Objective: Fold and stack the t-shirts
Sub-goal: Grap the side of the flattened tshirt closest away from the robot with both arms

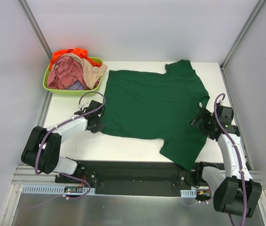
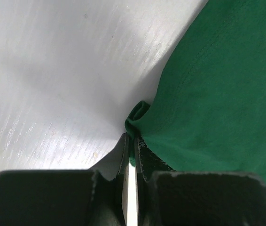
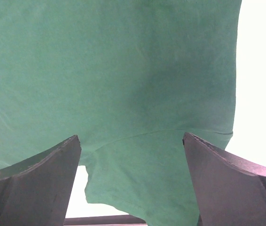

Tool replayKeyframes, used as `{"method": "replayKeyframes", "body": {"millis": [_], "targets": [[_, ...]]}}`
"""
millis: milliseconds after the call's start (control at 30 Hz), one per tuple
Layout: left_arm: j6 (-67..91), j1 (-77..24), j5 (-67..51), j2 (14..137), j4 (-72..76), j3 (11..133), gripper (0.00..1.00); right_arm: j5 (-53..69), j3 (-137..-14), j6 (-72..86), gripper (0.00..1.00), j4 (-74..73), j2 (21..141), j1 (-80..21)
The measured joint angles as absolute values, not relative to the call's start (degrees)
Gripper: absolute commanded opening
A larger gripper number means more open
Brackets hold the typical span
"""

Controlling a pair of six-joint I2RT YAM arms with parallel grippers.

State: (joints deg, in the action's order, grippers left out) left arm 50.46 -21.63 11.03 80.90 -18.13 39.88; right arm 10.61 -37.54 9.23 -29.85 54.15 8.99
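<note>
A dark green t-shirt (image 1: 152, 106) lies spread flat on the white table, neck to the right and one sleeve (image 1: 182, 148) reaching the near edge. My left gripper (image 1: 97, 123) is shut on the shirt's near left hem corner (image 2: 136, 115), which bunches up between the fingers (image 2: 147, 160). My right gripper (image 1: 199, 120) stands open just above the shirt near the right sleeve seam (image 3: 137, 136), fingers (image 3: 43, 179) wide apart with cloth below them. More t-shirts, pink (image 1: 65, 73), orange (image 1: 72, 52) and beige (image 1: 93, 73), are heaped in the tub.
A lime-green plastic tub (image 1: 67, 89) sits at the table's far left corner. Grey walls and metal posts close in the table on both sides. Bare white tabletop (image 2: 53, 70) shows left of the shirt.
</note>
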Motion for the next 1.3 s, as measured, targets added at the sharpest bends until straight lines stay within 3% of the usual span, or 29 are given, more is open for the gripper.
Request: {"method": "replayKeyframes", "body": {"millis": [133,400,633,800,1067,1300], "targets": [[50.6,-21.6,11.1,79.2,-18.8,38.8,0.0,8.0,-37.6,9.0,0.91,-33.0,53.8,4.9],[50.7,-21.6,11.6,74.9,-19.5,37.5,0.0,1.2,-37.6,15.7,0.88,-43.1,53.4,-17.3],[50.7,-21.6,11.6,71.5,-19.6,37.0,0.0,-2.4,-39.9,23.1,0.81,-54.8,56.9,-29.3],[50.7,-21.6,11.6,71.1,-19.7,36.6,0.0,-2.3,-40.2,26.7,0.7,-59.1,60.5,-35.0],[50.7,-21.6,11.6,71.1,-19.8,36.6,0.0,-0.6,-33.6,30.9,0.54,-55.1,62.2,-35.9],[50.7,-21.6,11.6,71.1,-19.8,36.6,0.0,-1.2,-32.9,31.6,0.29,-52.3,67.0,-35.9]]}}
